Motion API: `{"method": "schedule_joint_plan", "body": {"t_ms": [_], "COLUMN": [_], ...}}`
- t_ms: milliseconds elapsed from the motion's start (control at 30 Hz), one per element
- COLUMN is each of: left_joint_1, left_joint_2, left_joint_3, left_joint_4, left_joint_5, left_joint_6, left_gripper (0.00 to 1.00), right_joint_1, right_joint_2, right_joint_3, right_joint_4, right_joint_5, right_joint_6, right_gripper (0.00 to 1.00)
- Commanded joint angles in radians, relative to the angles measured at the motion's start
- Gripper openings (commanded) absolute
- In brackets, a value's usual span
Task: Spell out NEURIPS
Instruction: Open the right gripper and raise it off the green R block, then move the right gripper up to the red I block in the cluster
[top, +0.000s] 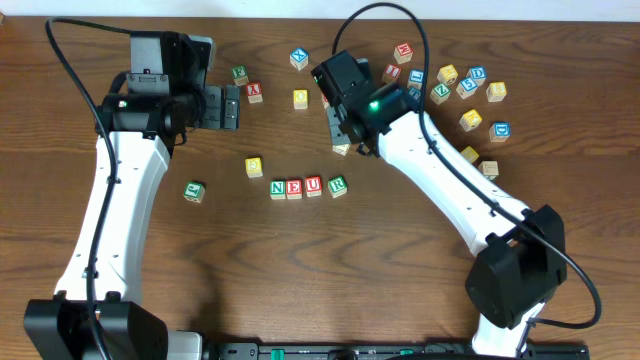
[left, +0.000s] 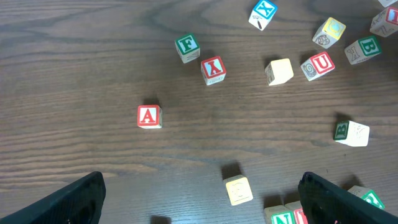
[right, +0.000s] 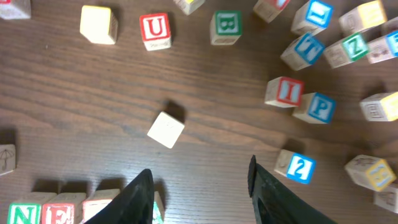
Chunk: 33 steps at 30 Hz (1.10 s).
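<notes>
Right gripper and left gripper hang with jaws apart; open table flanks the NEUR row.

N-E-U-R cubes: row, letters up | I cube, P cube: adjacent

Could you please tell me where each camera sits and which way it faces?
Overhead: fixed above the table, looking straight down; the left arm and right arm show beside the N-E-U-R row.
Left wrist: on the left arm, looking down at the red A cube and others; its jaws show wide apart in the bottom corners.
Right wrist: on the right arm, looking down at a blank cube; its jaws stand apart at bottom centre.
Shared: both wrist views show the loose red U cube and green B cube.
</notes>
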Motion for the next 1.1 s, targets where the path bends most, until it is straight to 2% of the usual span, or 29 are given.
{"method": "schedule_joint_plan", "body": {"t_ms": [0,867,900,1067], "left_joint_1": [0.003,0.003,0.003,0.003], "left_joint_2": [-0.004,-0.004,-0.004,-0.004], "left_joint_3": [0.026,0.026,0.026,0.026], "left_joint_4": [0.0,0.0,0.0,0.0], "left_joint_5": [0.006,0.006,0.006,0.006], "left_joint_6": [0.011,0.011,0.01,0.011], "left_gripper": [0.98,0.98,0.98,0.98], "right_joint_1": [-0.019,-0.081,-0.082,-0.088], "right_joint_2": [0.012,0.011,0.011,0.011], "right_joint_3": [0.043,0.081,0.093,0.108], "right_joint_4": [-0.015,-0.045,-0.045,-0.049], "right_joint_5": [0.05,0.054,0.054,0.054], "right_joint_6": [-0.004,0.008,0.013,0.026], "right_gripper": [0.45,0.55,0.59,0.63]}}
